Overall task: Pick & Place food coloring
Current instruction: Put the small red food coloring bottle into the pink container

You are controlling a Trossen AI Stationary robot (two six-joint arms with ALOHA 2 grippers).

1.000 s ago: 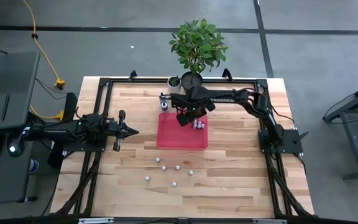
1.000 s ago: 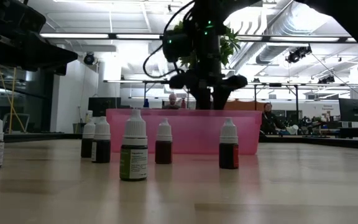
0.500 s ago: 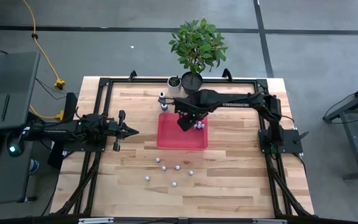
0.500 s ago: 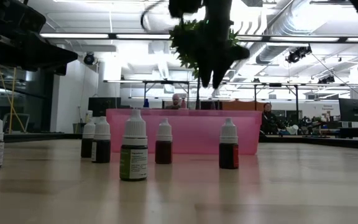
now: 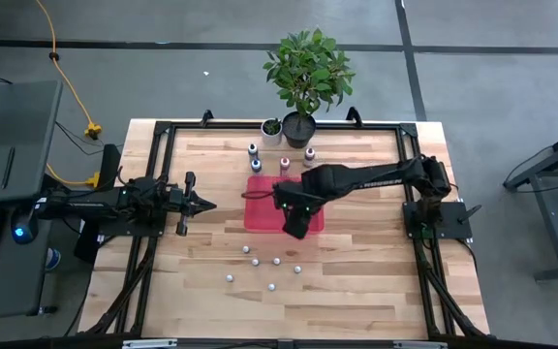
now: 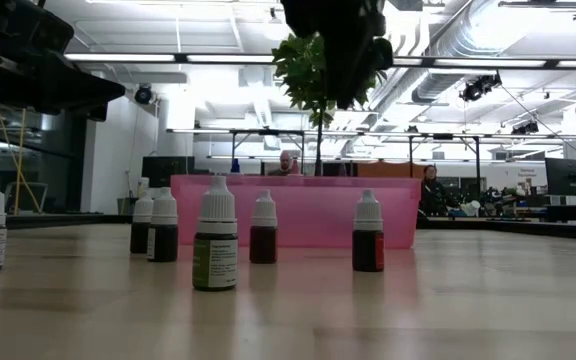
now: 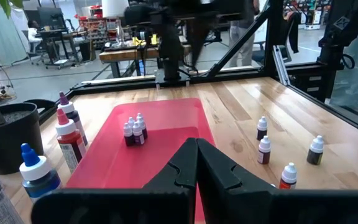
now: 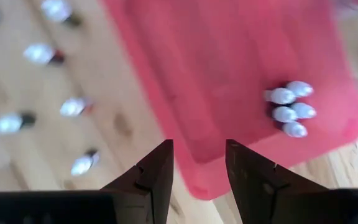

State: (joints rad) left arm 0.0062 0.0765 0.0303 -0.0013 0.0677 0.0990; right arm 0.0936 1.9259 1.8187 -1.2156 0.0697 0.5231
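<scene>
My two arms are dark, nearly black, built of rounded jointed links. My right gripper (image 8: 197,171) ends in two flat, matte black fingers that taper to blunt tips. My left gripper (image 7: 197,163) carries the same dark, angular, wedge-shaped fingers.

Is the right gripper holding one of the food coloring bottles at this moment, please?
No, in the right wrist view the right gripper is open with nothing between its fingers, above the red tray.
</scene>
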